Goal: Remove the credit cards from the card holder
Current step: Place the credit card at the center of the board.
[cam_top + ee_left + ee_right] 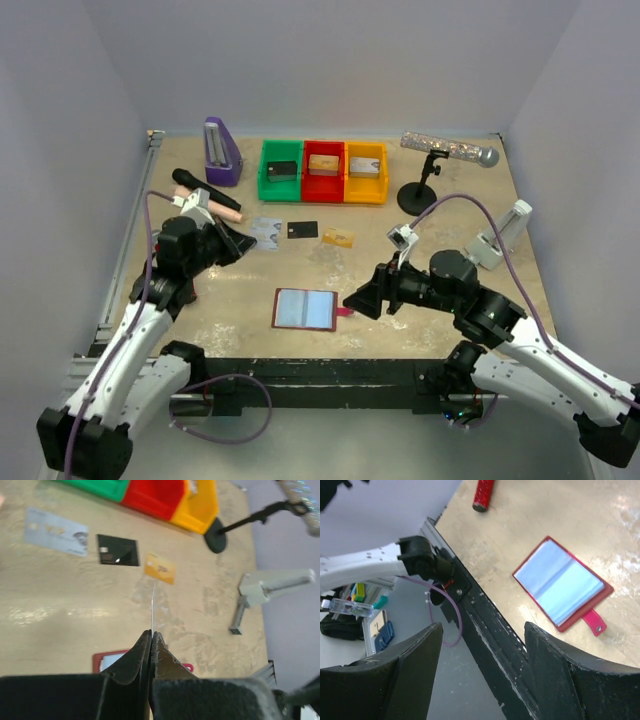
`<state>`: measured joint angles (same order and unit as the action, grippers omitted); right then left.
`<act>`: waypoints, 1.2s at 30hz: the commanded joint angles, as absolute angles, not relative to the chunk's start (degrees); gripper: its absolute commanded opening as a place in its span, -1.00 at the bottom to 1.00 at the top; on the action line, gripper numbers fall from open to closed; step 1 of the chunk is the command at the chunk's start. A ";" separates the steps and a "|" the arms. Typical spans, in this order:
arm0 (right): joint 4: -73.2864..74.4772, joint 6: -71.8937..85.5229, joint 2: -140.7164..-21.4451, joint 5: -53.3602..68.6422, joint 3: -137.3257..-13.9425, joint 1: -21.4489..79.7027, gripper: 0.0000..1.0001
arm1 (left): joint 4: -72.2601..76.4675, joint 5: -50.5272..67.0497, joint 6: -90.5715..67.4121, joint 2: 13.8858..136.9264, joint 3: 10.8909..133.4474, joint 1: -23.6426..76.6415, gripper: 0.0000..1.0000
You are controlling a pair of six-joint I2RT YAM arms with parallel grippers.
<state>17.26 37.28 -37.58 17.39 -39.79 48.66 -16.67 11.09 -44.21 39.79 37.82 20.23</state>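
Note:
The card holder (305, 309) lies open on the table, dark red with pale blue lining and a red tab (343, 312). It also shows in the right wrist view (560, 582) and partly in the left wrist view (107, 660). A silvery card (266, 232), a black card (302, 229) and a gold card (338, 237) lie in a row behind it. My left gripper (248, 243) is shut on a thin card seen edge-on (152, 605), held above the table near the silvery card. My right gripper (362, 298) is open and empty, just right of the tab.
Green (281, 170), red (323, 170) and yellow (365, 172) trays with small blocks stand at the back. A purple metronome (221, 152) and a black microphone (200, 188) are back left. A stand with a glittery microphone (450, 150) and a white object (503, 236) are at the right.

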 commanded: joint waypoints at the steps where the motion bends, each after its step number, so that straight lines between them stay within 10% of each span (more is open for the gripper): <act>1: 15.30 37.44 -37.79 17.84 -37.01 48.60 0.40 | -15.93 26.08 -42.01 50.33 38.76 8.98 -1.00; 36: 10.72 37.27 -44.65 18.81 -33.40 48.60 0.42 | -2.37 20.13 -37.35 84.90 45.26 4.92 -1.00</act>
<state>12.19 37.50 -43.97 18.94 -33.12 48.69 -4.32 21.63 -38.26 83.88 42.59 5.28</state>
